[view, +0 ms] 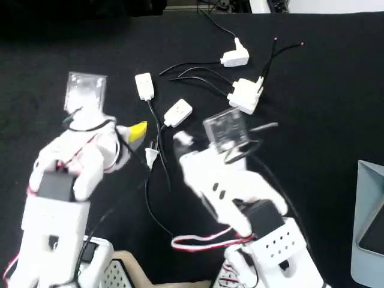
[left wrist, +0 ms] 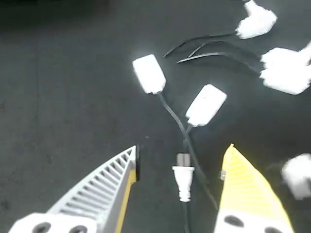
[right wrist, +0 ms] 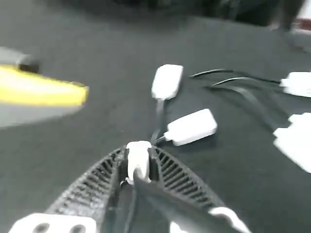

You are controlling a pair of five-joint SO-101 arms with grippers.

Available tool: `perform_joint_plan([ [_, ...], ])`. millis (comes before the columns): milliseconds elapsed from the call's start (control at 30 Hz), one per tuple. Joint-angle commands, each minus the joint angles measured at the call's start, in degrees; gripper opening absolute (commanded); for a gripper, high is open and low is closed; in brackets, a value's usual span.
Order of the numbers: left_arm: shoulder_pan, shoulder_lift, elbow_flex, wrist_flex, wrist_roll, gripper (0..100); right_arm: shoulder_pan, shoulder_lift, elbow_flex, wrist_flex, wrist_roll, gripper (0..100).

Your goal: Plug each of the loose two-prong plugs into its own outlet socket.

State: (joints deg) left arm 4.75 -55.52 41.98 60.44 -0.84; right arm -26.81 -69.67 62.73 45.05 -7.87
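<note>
A loose white two-prong plug lies on the black table between the spread fingers of my left gripper, which is open and not touching it. In the high view that plug sits just beside the left gripper. My right gripper is shut on a second white plug, held above the table near a white outlet socket. A second socket lies just beyond it. From above, these two sockets lie ahead of the right gripper.
Two more white socket blocks with thin black wires lie at the back right. A grey bin stands at the right edge. Black cords trail between the arms toward the front edge.
</note>
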Motion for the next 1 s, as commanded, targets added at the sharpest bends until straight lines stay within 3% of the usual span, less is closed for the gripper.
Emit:
perform_joint_plan([
  [0,-0.9,13.6,-2.8,-5.7,-4.0,28,7.6,-0.8,-0.2,-4.3,-3.7,1.3],
  [367,5.2,52.9,-27.7,-7.8,-14.5,28,18.8,-0.8,7.8,-21.5,-14.7,1.2],
  [600,8.4,72.6,-46.3,-7.4,-14.5,28,18.8,-0.8,8.1,-22.2,-15.4,1.2],
  [967,10.0,92.9,-64.5,-7.4,-14.6,28,18.9,-0.8,8.1,-22.2,-15.4,1.2],
])
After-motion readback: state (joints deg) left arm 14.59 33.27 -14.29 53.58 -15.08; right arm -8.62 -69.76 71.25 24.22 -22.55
